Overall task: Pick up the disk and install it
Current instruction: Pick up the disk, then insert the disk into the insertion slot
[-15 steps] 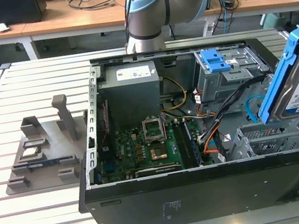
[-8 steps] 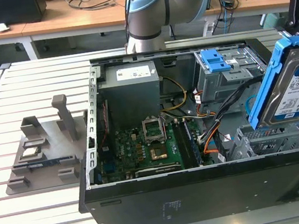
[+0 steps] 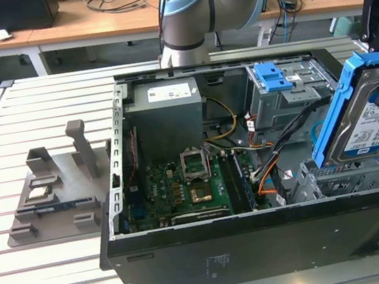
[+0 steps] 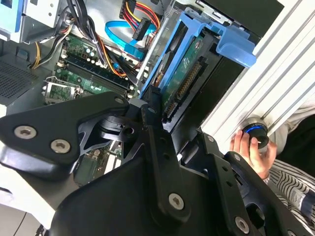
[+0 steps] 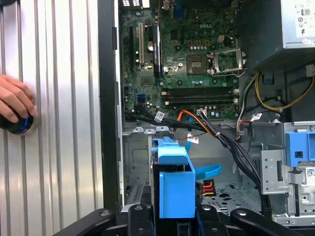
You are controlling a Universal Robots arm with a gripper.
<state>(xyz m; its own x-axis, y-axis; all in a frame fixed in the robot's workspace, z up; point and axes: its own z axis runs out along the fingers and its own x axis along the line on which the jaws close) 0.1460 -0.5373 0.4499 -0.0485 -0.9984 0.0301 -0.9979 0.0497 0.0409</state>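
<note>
You are seeing the gripper (image 5: 173, 217) clamping the disk (image 3: 371, 125) across its thickness, jaws pressing on both flat faces. The disk is hanging tilted over the cage (image 3: 351, 175) inside the case (image 3: 192, 256)

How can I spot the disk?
Find the big black computer case, open on top. At its end on the exterior view's right, the disk is held tilted above the metal cage. Unlike the small blue latch nearby, it's a silver labelled slab framed in blue.
</note>
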